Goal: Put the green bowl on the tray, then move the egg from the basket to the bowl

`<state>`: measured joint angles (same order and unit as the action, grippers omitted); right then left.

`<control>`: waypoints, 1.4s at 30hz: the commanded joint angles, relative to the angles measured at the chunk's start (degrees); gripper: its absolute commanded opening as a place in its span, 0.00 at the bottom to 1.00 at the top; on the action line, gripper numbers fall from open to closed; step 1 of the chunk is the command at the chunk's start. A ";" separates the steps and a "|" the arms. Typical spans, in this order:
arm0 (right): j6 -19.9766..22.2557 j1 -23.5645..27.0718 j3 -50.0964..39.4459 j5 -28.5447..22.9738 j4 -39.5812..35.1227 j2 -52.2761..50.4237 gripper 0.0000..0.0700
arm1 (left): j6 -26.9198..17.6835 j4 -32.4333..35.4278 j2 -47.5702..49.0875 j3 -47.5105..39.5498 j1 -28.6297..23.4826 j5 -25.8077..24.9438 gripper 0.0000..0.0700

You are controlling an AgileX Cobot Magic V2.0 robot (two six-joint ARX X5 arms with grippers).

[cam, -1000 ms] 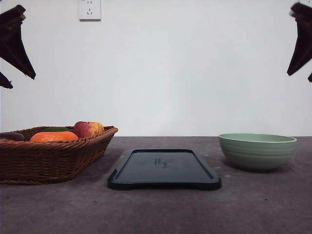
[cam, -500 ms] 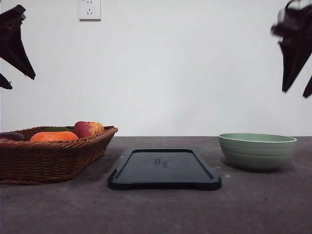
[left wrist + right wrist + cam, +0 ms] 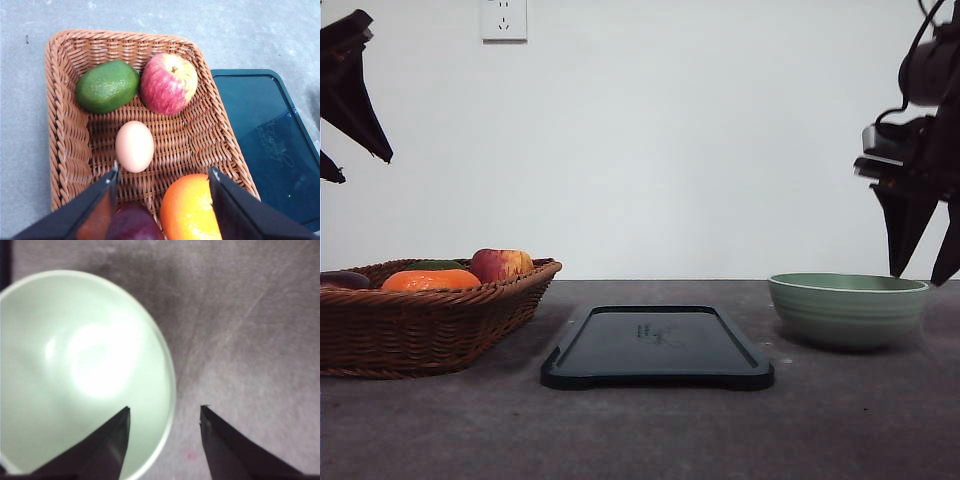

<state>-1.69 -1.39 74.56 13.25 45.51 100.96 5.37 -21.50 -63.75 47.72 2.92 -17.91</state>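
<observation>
The pale green bowl point(image 3: 847, 310) stands on the table to the right of the dark tray point(image 3: 657, 345). My right gripper point(image 3: 918, 278) is open just above the bowl's right rim. In the right wrist view the bowl point(image 3: 75, 365) has its rim between the spread fingers of that gripper point(image 3: 165, 409). The wicker basket point(image 3: 420, 320) sits at the left. My left gripper point(image 3: 365, 168) hangs high above it, open and empty. In the left wrist view the pale tan egg point(image 3: 134, 146) lies in the basket point(image 3: 65, 130), just beyond the left gripper point(image 3: 165, 172), with the tray point(image 3: 260, 130) beside the basket.
The basket also holds a red-yellow apple point(image 3: 168, 83), a green fruit point(image 3: 107, 86), an orange fruit point(image 3: 190, 210) and a dark purple one point(image 3: 132, 225). A wall socket point(image 3: 503, 18) is on the white wall behind the table.
My right gripper has come down from the top right corner to just above the bowl's right rim. The left gripper, bowl, tray and basket have not moved.
</observation>
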 commanded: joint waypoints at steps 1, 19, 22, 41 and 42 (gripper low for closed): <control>0.68 0.02 1.31 -0.26 -0.51 1.73 0.25 | 0.02 0.44 -0.44 1.31 0.15 -0.17 0.51; 0.87 -2.40 17.12 -1.13 16.96 2.81 0.00 | 0.04 0.44 -0.46 1.29 0.15 -0.17 0.50; 0.75 -5.52 21.77 -1.17 19.53 2.81 0.00 | 0.04 0.44 -0.46 1.31 0.15 -0.17 0.50; -3.45 -22.61 25.62 -1.19 7.27 11.56 0.00 | 0.04 0.33 -0.46 1.30 0.15 -0.17 0.50; -3.66 -22.82 25.62 -1.20 6.82 12.35 0.00 | 0.04 0.33 -0.46 1.29 0.15 -0.17 0.50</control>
<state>-4.11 -23.74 98.74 11.97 52.93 111.85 5.37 -21.58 -63.75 47.72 2.92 -17.91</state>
